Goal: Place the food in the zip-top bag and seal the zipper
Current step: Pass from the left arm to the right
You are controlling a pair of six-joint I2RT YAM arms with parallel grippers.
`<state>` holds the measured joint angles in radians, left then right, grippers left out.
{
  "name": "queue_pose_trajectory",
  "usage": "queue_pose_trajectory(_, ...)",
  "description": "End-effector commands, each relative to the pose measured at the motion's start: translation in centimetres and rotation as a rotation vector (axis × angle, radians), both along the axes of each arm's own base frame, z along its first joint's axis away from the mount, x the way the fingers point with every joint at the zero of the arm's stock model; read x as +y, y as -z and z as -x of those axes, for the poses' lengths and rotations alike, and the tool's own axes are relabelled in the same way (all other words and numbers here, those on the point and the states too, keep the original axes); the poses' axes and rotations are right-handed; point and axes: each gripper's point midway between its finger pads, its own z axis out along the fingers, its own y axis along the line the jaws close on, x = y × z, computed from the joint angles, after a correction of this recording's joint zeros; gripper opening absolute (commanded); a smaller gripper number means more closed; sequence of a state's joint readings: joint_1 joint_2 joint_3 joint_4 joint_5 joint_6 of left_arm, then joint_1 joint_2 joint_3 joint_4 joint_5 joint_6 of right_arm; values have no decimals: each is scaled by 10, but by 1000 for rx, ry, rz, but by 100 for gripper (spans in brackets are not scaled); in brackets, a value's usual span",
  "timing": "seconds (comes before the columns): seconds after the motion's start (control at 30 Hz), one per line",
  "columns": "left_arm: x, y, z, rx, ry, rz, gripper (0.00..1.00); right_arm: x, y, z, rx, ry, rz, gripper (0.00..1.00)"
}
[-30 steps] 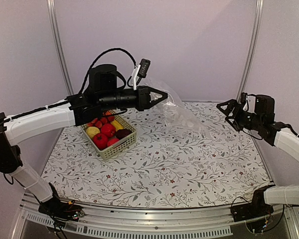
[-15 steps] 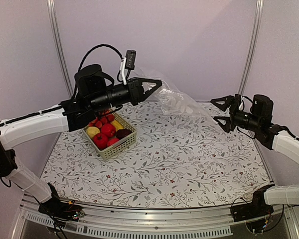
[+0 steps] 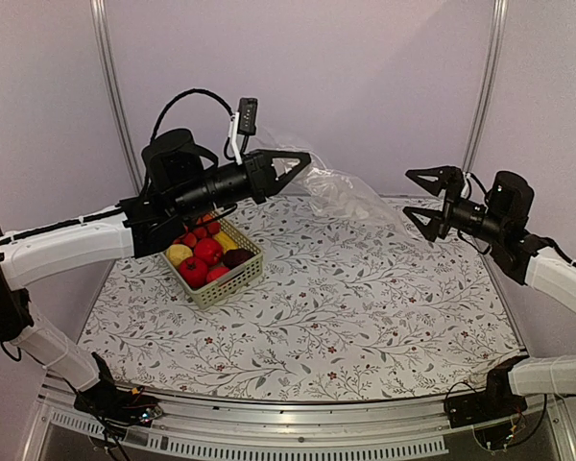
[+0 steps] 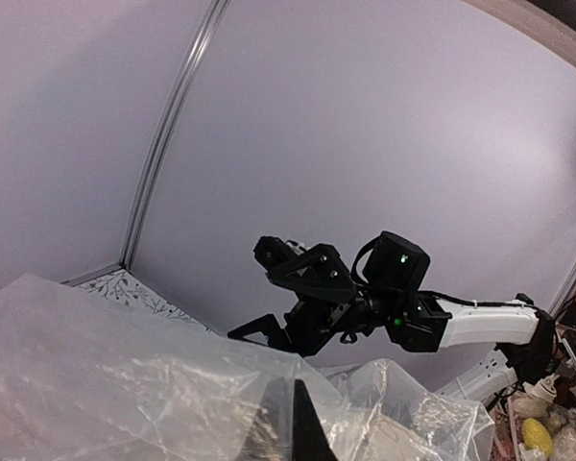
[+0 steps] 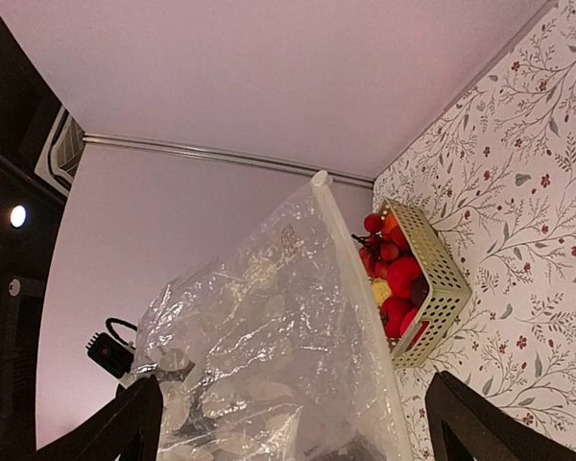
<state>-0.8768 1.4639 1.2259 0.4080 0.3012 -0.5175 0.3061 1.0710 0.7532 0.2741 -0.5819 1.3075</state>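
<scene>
Pale green perforated basket (image 3: 228, 282) standing upright on the far-left part of a tabletop (image 3: 346, 317), which is covered by a white cloth printed with grey leafy sprigs and small red flowers. Plain lilac wall panels (image 3: 365, 77) enclose the table at the rear and sides, joined at the back corners by silver metal uprights (image 3: 113, 106). An aluminium rail (image 3: 298, 415) runs along the near edge.

Both arms had white shells on the long links, with black joints and motor housings. The left arm (image 3: 67, 245) carried a looping black cable (image 3: 187, 96) and a small black camera (image 3: 249, 115) on a white bracket. On the right arm (image 3: 566, 279), black triangular fingers (image 3: 430, 177) fronted a housing with a green light (image 4: 400, 258).
</scene>
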Motion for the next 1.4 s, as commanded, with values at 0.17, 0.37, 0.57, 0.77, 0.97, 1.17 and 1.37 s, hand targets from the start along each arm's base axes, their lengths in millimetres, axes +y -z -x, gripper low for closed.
queue_pose_trajectory(0.17, 4, 1, -6, 9, -10, 37, 0, 7, 2, -3, 12, -9, 6, 95)
queue_pose_trajectory(0.37, 13, -9, -10, -27, -51, 54, 0, 10, 32, -1, 95, -4, 13, 98)
queue_pose_trajectory(0.57, 13, -12, -16, -33, -53, 80, 0, 28, 30, 6, 110, -48, -16, 99)
queue_pose_trajectory(0.77, 7, 8, -20, 10, -38, 53, 0, 34, -4, 3, 64, -64, -160, 98)
queue_pose_trajectory(0.97, 7, 30, -18, 52, -23, 22, 0, 33, -17, -2, 38, -44, -178, 94)
queue_pose_trajectory(1.17, 13, 51, -8, 100, 0, -5, 0, 32, -15, -7, 20, -24, -163, 73)
queue_pose_trajectory(1.37, 19, 68, -5, 142, -9, -38, 0, 34, -4, -10, 31, -28, -139, 53)
